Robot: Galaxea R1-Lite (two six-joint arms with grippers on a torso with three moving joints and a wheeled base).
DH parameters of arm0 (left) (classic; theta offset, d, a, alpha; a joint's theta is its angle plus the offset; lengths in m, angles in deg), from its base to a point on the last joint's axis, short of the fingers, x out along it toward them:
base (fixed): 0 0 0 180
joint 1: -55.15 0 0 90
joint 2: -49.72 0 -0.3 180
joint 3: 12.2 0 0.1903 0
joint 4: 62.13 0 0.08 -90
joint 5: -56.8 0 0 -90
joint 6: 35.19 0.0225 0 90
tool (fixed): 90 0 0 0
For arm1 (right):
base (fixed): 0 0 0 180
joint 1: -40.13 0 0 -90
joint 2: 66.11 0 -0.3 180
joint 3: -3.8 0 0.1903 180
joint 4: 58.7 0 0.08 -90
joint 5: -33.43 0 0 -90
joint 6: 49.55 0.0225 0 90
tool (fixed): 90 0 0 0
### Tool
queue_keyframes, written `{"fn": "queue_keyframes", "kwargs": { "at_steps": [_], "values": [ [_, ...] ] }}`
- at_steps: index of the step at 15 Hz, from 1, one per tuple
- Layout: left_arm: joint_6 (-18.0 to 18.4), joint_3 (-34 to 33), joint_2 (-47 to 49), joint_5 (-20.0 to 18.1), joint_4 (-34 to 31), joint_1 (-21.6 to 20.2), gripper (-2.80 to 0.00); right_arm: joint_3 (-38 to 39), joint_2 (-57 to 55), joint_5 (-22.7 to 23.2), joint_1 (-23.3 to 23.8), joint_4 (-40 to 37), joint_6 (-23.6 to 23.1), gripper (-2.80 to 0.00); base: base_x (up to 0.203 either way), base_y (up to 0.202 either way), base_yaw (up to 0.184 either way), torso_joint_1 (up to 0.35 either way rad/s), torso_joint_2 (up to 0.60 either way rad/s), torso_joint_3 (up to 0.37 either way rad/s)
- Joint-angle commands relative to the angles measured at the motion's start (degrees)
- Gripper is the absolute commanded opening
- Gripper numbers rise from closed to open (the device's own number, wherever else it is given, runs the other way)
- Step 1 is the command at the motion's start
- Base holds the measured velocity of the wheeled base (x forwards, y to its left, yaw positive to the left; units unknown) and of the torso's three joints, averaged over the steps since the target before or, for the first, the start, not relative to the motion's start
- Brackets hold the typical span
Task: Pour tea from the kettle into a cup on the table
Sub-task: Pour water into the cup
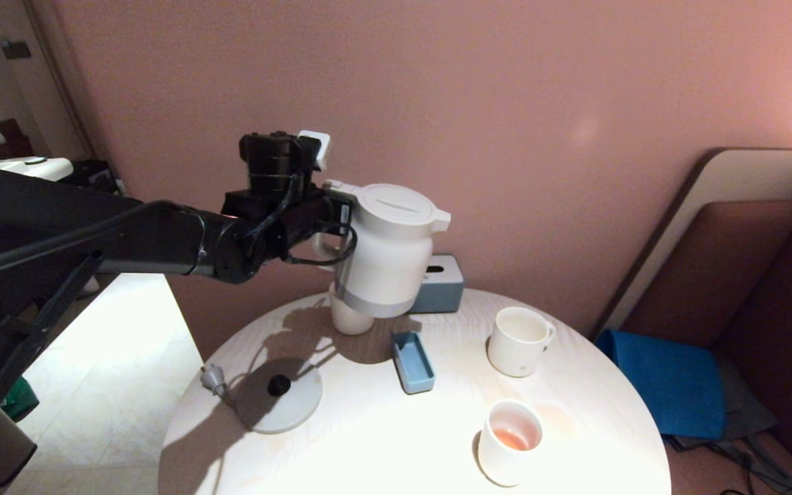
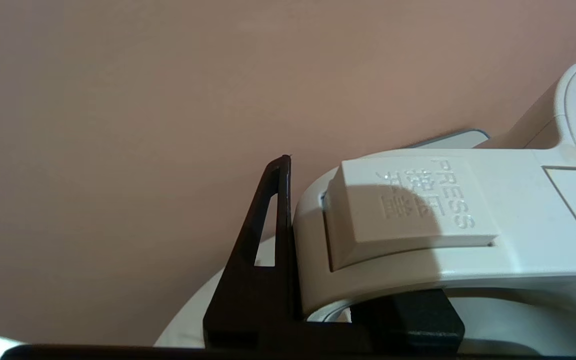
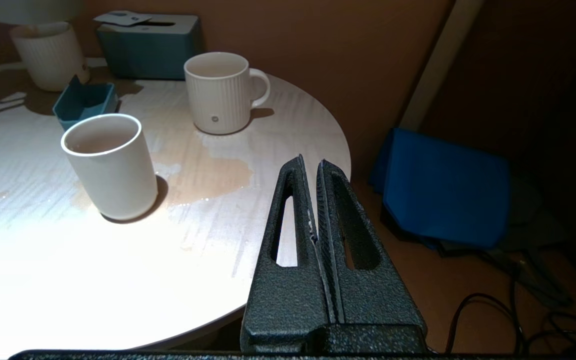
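We see one kettle point(image 1: 390, 251), its button reading "PRESS", gripped by our left jaws; right jaws closed; three cups on the bench point(image 1: 368, 440).

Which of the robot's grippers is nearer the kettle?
Left. The left gripper grips the kettle by its handle, above the table; the right gripper sits shut off the table's edge.
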State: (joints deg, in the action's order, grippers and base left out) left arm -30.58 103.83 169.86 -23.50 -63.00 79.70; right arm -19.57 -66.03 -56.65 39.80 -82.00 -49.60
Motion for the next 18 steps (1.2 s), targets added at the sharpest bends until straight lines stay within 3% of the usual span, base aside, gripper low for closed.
{"fn": "queue_keyframes", "kwargs": {
  "at_steps": [1, 9, 18],
  "values": [
    [0.66, 3.61, 2.14, 0.30, -1.37, 1.07, -2.80, 0.00, -0.07, -0.01, -0.02, 0.01, -0.05, -2.80, 0.000, 0.000, 0.000, 0.000, 0.00, 0.000],
    [3.49, 15.92, 8.77, 3.92, -6.66, 5.30, -2.80, 0.00, -0.07, -0.01, -0.02, 0.01, 0.04, -2.80, 0.000, 0.000, 0.000, 0.000, 0.00, 0.000],
    [6.05, 17.38, 11.03, 4.82, -6.58, 8.43, -2.80, 0.00, -0.07, -0.01, -0.02, 0.01, 0.03, -2.80, 0.000, 0.000, 0.000, 0.000, 0.00, 0.000]
  ]
}}
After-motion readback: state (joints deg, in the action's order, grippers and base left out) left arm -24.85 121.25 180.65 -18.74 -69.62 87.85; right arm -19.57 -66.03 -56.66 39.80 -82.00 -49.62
